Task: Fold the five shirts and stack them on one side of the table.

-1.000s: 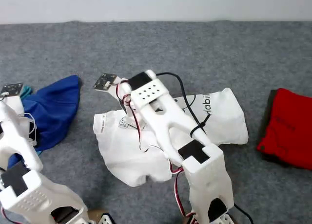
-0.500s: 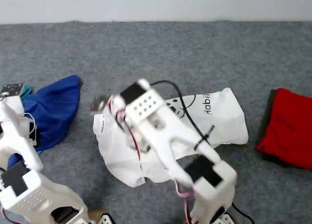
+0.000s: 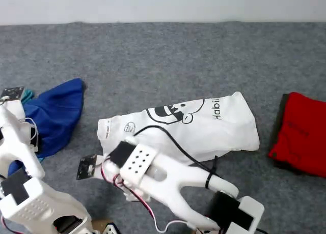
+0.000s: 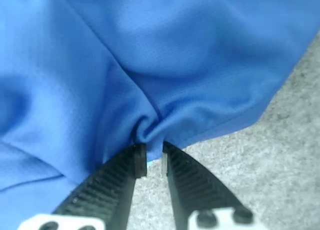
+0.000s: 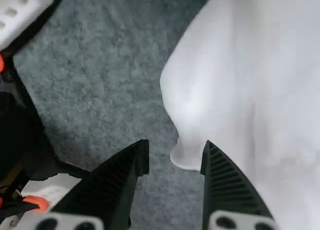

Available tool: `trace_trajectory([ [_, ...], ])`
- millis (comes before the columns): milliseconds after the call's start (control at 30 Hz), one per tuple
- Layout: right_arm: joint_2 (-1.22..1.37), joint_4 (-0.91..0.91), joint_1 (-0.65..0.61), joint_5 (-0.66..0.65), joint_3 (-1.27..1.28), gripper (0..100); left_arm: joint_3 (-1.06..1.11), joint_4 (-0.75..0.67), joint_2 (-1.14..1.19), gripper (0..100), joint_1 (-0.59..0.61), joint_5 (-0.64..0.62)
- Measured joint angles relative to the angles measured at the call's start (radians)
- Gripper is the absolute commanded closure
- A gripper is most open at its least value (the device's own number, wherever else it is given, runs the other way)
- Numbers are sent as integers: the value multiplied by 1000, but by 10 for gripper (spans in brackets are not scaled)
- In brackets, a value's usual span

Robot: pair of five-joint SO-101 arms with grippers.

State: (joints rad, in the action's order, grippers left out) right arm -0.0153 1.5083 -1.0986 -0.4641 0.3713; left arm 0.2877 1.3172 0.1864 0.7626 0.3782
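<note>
White shirt spread across the middle of the surface, print up, already partly folded. Long axis side to side in the high view, tilted slightly away toward the right end. Near-left corner of the hem tucked under the right arm, close in toward the robot's base.

In the right wrist view, that rounded white corner lying in the gap between the right arm's jaws. Jaws spread open, one to each side of the cloth, nothing pinched yet. So: cloth straight ahead of the open jaws and already partly between them, bulk of the shirt stretching away beyond. Probably a matter of closing on that corner, then carrying it across the short axis for another fold.

Farther out, blue shirt crumpled at the left side, well apart from the white one. Left arm over its near edge. Left arm's jaws almost closed, a pucker of blue cloth gathered at the tips and apparently pinched there. Sliver of teal cloth just beside the blue.

Red shirt folded at the right edge, on top of something dark, likely the start of the stack. Near the white shirt's right end, not touching.

Right arm by far the nearer to the white shirt; left arm taken up with the blue.
</note>
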Motion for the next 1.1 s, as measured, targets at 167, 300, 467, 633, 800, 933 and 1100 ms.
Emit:
trace_trajectory([
  [167, 0, -180, -2, 0, 126, 822, 0, 0, 0, 934, 0, 0],
  [300, 20, -292, -3, 0, 206, 870, 0, 0, 0, 934, 0, 0],
  [467, 51, -330, -3, 0, 207, 987, 0, 0, 0, 934, 0, 0],
  [633, 29, -331, 9, 0, 206, 986, 0, 0, 0, 934, 0, 0],
  [800, -11, -313, 95, -8, 152, 987, 0, 0, 0, 934, 0, 0],
  [933, -12, -290, 184, -51, 75, 987, 0, 0, 0, 934, 0, 0],
  [1100, -11, -288, 262, -55, -29, 980, 0, 0, 0, 934, 0, 0],
])
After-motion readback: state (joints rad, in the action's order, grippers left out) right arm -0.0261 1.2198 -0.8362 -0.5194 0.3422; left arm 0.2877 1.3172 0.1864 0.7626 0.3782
